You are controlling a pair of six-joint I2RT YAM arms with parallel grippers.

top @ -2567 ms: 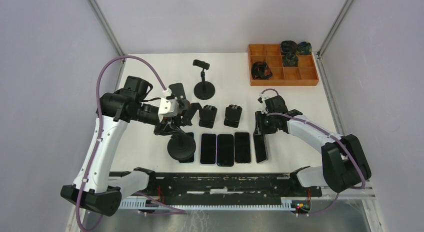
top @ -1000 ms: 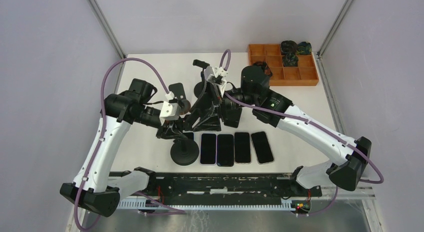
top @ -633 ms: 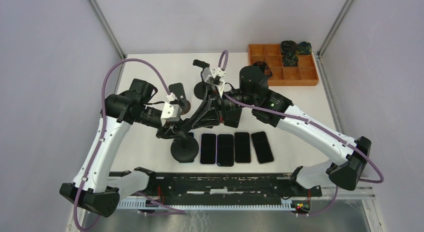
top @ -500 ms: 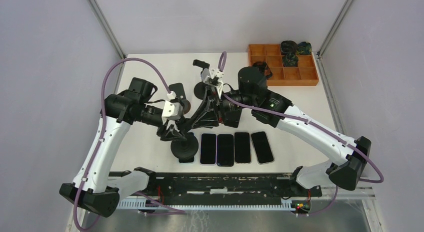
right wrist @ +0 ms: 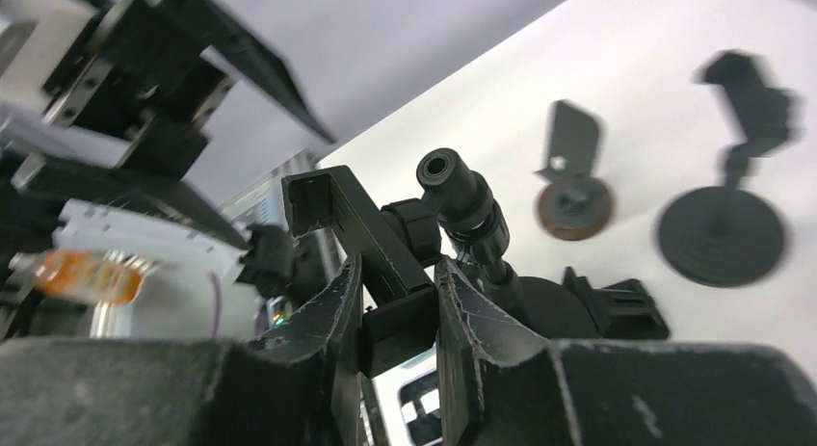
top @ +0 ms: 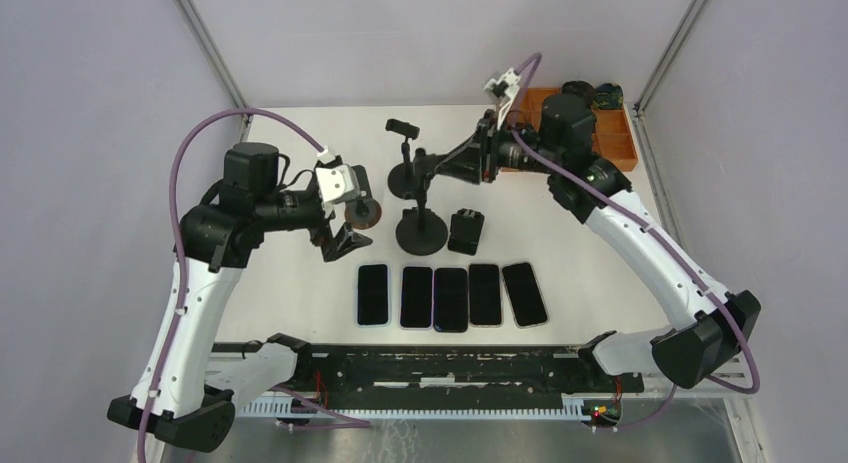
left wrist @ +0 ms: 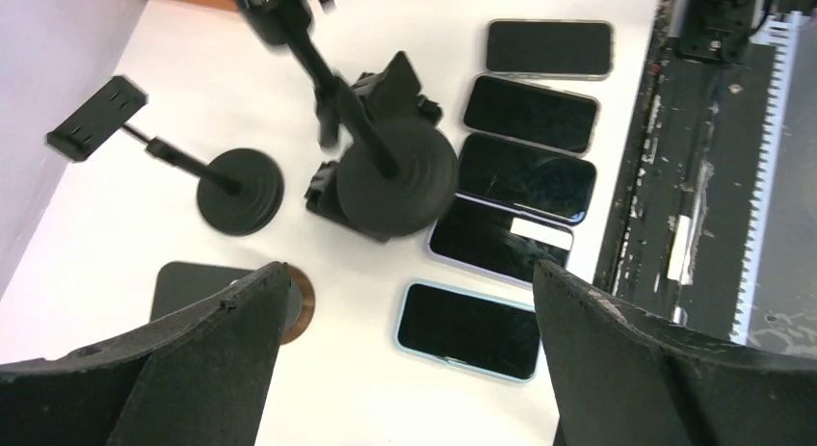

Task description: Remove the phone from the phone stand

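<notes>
While the right arm (top: pixel 640 243) climbs from the near right corner and reaches leftward over the far half of the table (top: pixel 300 153), forearm roughly level, the left arm (top: pixel 200 283) stands tall at the left edge with its wrist bent toward the centre; a wooden tray (top: pixel 620 151) sits in the far right corner, partly behind the right arm, and dark bundled items (top: pixel 578 91) lie in its rearmost compartments, though what they are I cannot tell; the right gripper (right wrist: pixel 397 287) is closed narrowly on the clamp bracket at the top of the phone stand (top: pixel 421 233), one finger on each side of the bracket; the stand's round base is near the table's middle, just beside a black folded holder (top: pixel 465 231); whether that base touches the table I cannot tell; the left gripper (left wrist: pixel 407 268) is spread wide with nothing between its fingers, hovering above the table to the left of the stand; five phones (top: pixel 450 299) lie flat, screens dark, side by side in a row along the near edge, apart from the stand; a second phone stand (top: pixel 408 178) stands upright toward the far edge; a flat plate with a brown disc (top: pixel 358 201) lies beside it, toward the left edge.
</notes>
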